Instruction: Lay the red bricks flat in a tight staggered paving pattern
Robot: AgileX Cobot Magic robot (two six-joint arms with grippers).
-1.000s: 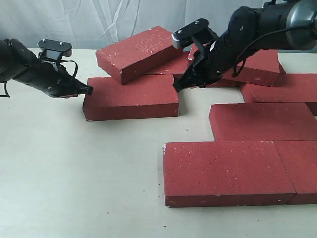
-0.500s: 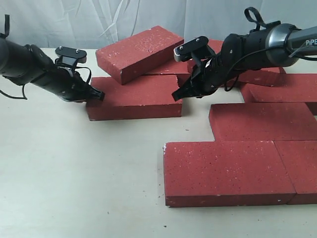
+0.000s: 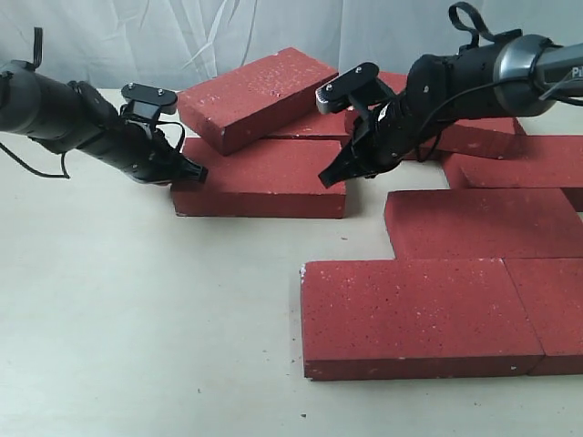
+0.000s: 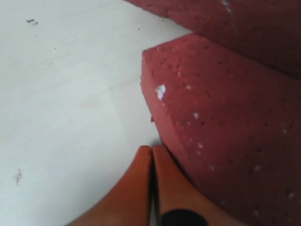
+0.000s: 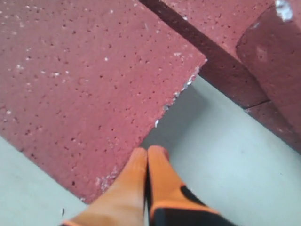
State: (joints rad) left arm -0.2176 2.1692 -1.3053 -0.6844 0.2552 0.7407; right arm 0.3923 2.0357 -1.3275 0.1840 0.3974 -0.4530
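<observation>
Pushing with my left gripper (image 3: 197, 172), fingers pressed together, I meet the left end of the loose red brick (image 3: 264, 187); a tilted brick (image 3: 260, 96) leans on its far edge. My right gripper (image 3: 326, 178), likewise closed and empty, sits at its right corner. Since a second ago the brick has slid right toward the laid bricks (image 3: 428, 314).

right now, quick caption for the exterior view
Both shut, left pincer and right pincer bracket a flat red brick near the laid bricks.

Left gripper (image 3: 197, 171) pinched closed, right gripper (image 3: 325, 177) likewise, both angled down
</observation>
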